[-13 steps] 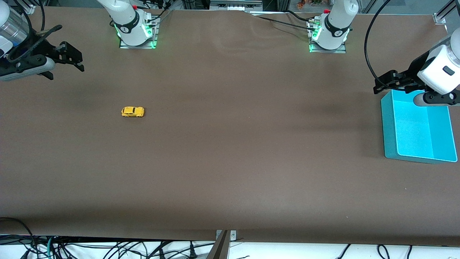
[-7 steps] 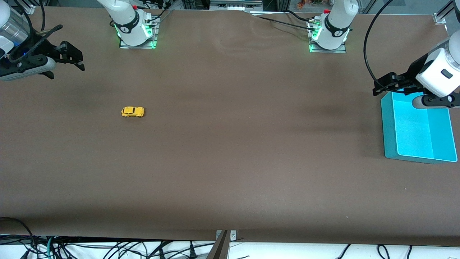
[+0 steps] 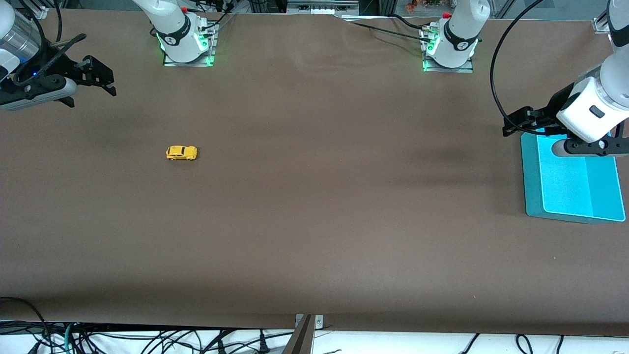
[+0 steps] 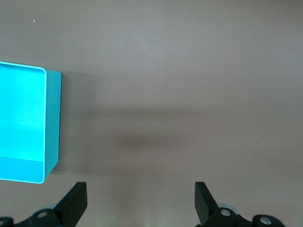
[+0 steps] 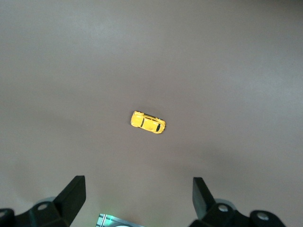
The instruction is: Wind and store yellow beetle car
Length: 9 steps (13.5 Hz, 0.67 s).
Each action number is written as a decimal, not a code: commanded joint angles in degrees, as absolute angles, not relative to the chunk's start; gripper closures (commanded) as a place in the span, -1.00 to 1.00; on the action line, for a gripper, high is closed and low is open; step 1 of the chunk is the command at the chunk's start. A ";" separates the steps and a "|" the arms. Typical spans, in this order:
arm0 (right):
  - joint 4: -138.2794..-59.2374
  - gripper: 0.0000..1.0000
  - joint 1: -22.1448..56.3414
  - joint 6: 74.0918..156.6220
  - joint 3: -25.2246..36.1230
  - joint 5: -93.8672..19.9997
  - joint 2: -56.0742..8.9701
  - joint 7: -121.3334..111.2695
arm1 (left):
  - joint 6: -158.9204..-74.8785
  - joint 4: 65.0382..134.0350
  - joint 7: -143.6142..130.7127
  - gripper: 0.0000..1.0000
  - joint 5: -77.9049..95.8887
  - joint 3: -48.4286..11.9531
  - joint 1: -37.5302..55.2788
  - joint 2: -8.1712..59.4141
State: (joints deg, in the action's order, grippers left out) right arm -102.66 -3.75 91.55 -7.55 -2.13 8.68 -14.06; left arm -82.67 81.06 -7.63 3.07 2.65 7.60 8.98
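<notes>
Table [image 3: 314,221] first, big and brown. Blue bin [image 3: 533,187] sits at the left arm's end, left gripper [image 3: 516,124] spread wide over its edge. Right gripper [image 3: 100,81] hangs spread wide and empty too. Yellow beetle car [image 3: 181,153] sits alone on its wheels, untouched. Nothing has started, I think; the right gripper must come down and pinch it.

You see a matt brown table [image 3: 314,221], a glossy yellow car [image 3: 181,153], a smooth turquoise plastic bin [image 3: 533,187], matt black gripper fingers [image 4: 75,203]

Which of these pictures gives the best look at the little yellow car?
The right wrist view: the yellow car sits mid-picture, seen from above, with nothing covering it. The front view shows it smaller, alone on the table. The left wrist view misses it.
</notes>
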 commanded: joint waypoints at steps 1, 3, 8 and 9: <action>-101.95 -1.00 -4.04 90.44 -7.91 -1.85 8.96 -14.50 | -82.18 78.93 -7.56 -1.00 4.48 2.72 7.30 9.76; -102.04 -1.00 -3.96 90.44 -8.00 -1.93 8.62 -14.15 | -82.09 78.93 -7.56 -1.00 4.40 2.72 7.29 9.76; -102.22 -1.00 -3.96 90.26 -8.00 -1.85 8.61 -14.59 | -82.18 78.93 -7.56 -1.00 4.31 2.90 6.77 9.76; -102.22 -1.00 -3.96 90.26 -8.00 -1.93 8.61 -14.50 | -82.18 78.93 -7.56 -1.00 4.22 2.90 6.68 9.76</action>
State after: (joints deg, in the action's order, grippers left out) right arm -102.67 -3.75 91.08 -7.70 -2.13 8.57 -14.06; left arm -82.67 80.71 -7.63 3.07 2.97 7.27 8.97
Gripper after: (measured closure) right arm 0.000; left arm 0.000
